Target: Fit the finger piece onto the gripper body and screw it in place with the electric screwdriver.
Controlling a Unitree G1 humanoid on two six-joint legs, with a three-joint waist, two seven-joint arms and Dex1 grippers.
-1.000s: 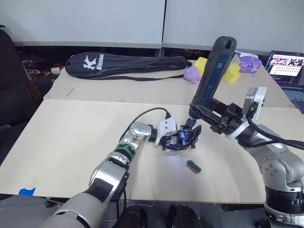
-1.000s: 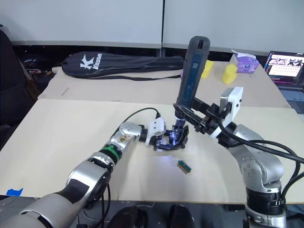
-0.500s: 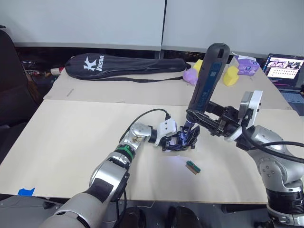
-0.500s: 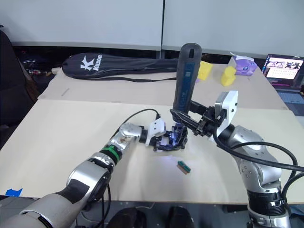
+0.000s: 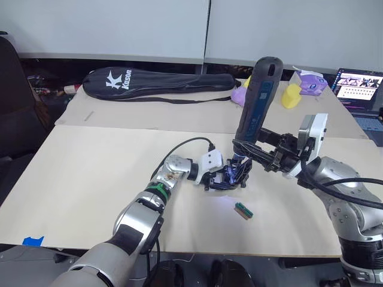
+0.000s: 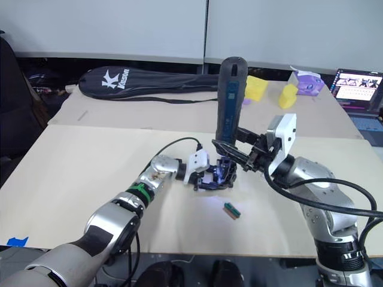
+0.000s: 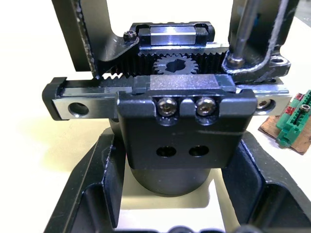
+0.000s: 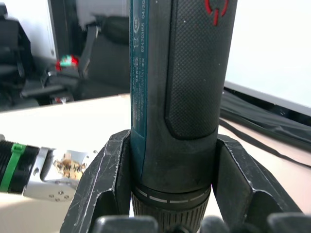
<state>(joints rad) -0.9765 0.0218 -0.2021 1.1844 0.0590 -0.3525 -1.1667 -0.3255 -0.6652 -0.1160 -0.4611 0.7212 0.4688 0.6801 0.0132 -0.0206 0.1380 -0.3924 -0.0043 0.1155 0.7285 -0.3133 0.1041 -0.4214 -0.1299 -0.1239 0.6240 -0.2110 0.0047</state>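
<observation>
Since a second ago I see the electric screwdriver (image 6: 230, 98) has swung from a lean toward my right to stand nearly upright, and the right arm has drawn in closer to the work; the left arm and what it holds look unchanged. My right gripper (image 8: 170, 189) is clamped on the screwdriver's lower barrel, a black finger (image 8: 104, 179) pressed on each side of it; the bluish label runs up the side of the tool, and its thin metal bit (image 7: 245, 29) comes down to a screw at the upper corner of the gripper body (image 7: 187, 104). My left gripper (image 5: 224, 178) is closed around the gripper body near the middle of the front table (image 5: 90, 179), its fingers (image 7: 92, 199) cupping the round base from both sides; in the left wrist view I see the body's toothed rack and small gear, a front block with two screws in it and two empty holes under those. I cannot pick out the finger piece from the rest of the black parts. A small green-and-black block (image 5: 243, 210) lies on the table just beside the work, nearer me; a black racket bag (image 5: 158, 82) lies across the far table, with yellow blocks (image 6: 257, 87) and a laptop (image 5: 359, 84) off to the right.
</observation>
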